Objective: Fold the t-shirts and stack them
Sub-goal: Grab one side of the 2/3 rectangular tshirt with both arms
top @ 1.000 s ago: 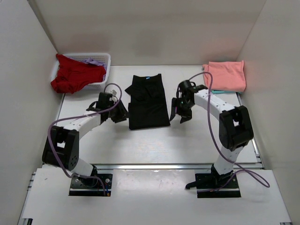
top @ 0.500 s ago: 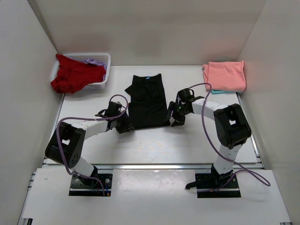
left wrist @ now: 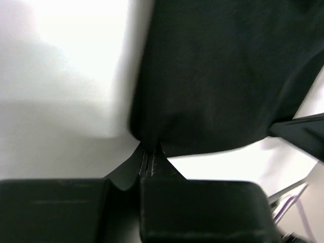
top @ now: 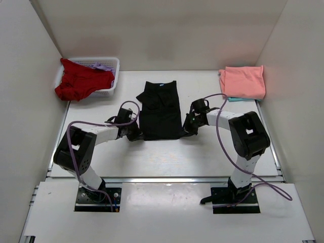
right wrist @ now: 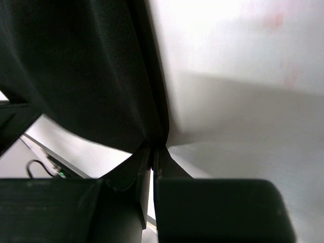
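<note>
Grippers: the left gripper point(left wrist: 151, 152) is pinched tight on the near left corner of the black t-shirt point(top: 161, 109), and the right gripper point(right wrist: 154, 149) is pinched likewise on the near right corner. The shirt lies flat at mid-table point(top: 202, 152) as a narrow lengthwise strip, collar end away from the arms. The salmon-pink t-shirt point(top: 243, 81) sits folded at the far right, and the red t-shirt point(top: 81, 81) hangs over the basket point(top: 114, 62) at far left. Judged step: the repositioning of the black shirt, grip secured. The next move calls for both arms to draw the shirt a little toward themselves and let go.
</note>
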### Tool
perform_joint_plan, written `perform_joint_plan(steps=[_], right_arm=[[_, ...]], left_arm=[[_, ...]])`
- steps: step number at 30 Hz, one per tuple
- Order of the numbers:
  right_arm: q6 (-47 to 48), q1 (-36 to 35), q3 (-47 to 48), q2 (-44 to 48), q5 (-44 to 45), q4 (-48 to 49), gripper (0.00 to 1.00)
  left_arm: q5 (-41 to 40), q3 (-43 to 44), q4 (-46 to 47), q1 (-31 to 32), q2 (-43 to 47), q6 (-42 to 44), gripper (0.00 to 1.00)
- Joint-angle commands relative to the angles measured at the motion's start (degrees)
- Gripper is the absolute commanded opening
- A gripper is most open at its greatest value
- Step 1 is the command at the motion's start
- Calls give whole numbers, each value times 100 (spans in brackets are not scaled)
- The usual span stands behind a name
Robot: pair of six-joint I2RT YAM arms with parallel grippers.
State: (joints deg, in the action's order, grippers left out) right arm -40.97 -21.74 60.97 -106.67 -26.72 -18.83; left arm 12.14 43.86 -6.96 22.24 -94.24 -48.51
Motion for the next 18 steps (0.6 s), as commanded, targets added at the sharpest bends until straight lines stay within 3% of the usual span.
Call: perform_joint_plan(steps=[1,6,13,18], right_arm=[[256,-129,-339,506,97,-480,0],[152,-506,-1139,1638,36,-885,0],[-814,-1236,-2509,3248,71,-1079,0],[-1159,-1210,-2802,4162,-131,-1421,0]], left_arm=[[323,-324,-1033,-115,702,570,0],[824,-1089,-2017,-176,1810,904,0],[1228,-1195,-3047,166,3146,958,0],[1458,-1117,-3460,44,3842,817,0]])
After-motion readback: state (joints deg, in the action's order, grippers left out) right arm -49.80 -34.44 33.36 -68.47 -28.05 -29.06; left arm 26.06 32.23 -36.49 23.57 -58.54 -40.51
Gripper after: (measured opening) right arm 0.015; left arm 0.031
